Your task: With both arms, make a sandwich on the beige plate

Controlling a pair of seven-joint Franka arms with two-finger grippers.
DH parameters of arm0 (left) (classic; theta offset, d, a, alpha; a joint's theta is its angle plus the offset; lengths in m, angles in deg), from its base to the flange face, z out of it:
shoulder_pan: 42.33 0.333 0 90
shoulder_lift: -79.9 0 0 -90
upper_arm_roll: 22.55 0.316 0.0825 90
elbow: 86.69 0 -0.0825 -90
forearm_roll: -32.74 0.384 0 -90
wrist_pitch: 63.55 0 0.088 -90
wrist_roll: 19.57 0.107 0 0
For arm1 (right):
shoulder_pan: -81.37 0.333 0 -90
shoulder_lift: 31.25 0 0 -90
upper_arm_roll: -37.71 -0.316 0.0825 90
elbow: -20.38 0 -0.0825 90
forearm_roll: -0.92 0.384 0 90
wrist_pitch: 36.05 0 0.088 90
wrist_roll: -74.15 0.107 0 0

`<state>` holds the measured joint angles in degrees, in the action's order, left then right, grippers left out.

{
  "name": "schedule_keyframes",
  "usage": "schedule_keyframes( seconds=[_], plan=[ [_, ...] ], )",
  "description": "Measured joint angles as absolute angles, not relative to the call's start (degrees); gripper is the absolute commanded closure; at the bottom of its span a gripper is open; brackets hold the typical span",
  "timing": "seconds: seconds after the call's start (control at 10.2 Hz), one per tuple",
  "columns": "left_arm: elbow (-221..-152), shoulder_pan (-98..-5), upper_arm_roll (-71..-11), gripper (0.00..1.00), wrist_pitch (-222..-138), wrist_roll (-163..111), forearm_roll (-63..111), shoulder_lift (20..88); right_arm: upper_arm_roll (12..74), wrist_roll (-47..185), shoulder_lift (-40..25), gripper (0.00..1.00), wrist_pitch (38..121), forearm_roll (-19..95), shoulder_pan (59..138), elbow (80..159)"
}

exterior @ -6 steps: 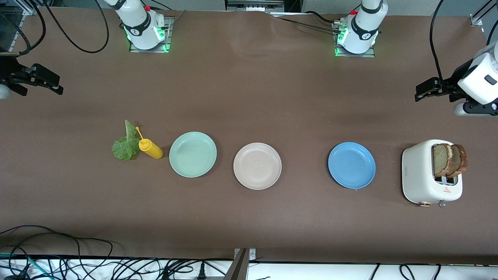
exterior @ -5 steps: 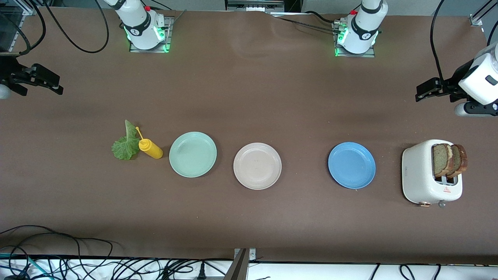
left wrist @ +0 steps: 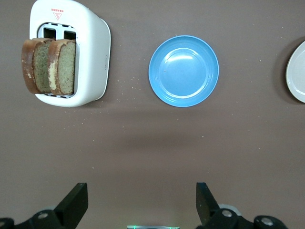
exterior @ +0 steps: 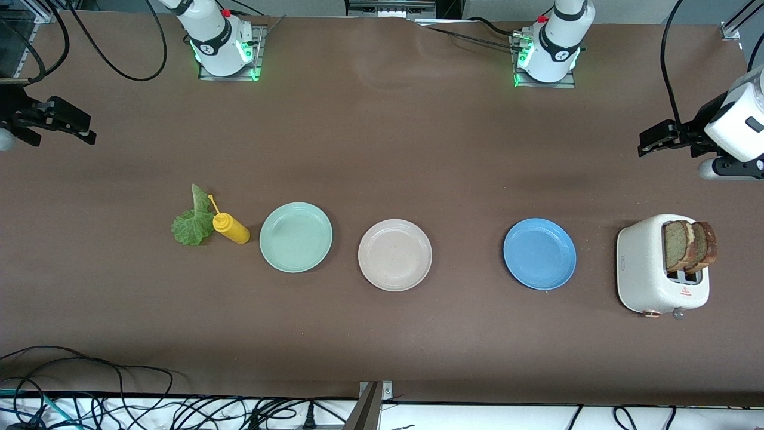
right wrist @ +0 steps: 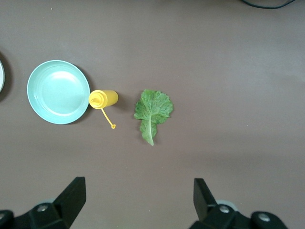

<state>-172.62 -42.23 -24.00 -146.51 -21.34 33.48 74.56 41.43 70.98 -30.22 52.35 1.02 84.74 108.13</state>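
Nothing assembled: beige plate (exterior: 394, 255) bare, both grippers spread wide and holding nothing.

Left gripper (exterior: 656, 138) up over the left arm's end of the table, above the white toaster (exterior: 661, 264); right gripper (exterior: 62, 123) up over the right arm's end, above the lettuce leaf (exterior: 191, 224). Risks noted:
- Two brown bread slices (exterior: 689, 245) upright in the toaster slots, pressed close together; likely to catch both, or tip the toaster.
- Leaf close to the yellow squeeze bottle (exterior: 231, 228); bottle easily knocked or rolled onto the mint-green plate (exterior: 296, 237) just beside.
- Thin ruffled leaf flat on the table; pinch liable to slip.
- Beige plate between mint-green and blue plate (exterior: 539, 254); wrong-plate drop possible.
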Motion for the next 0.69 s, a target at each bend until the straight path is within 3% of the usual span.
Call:
schedule_keyframes(
  seconds=[0.69],
  plan=[
    [-172.6, -42.1, -24.0, 0.0, -146.5, -21.3, 33.5, 74.4, 40.7, 71.0, -30.2, 0.0, 52.4, 1.0, 84.8, 108.1]
  ],
)
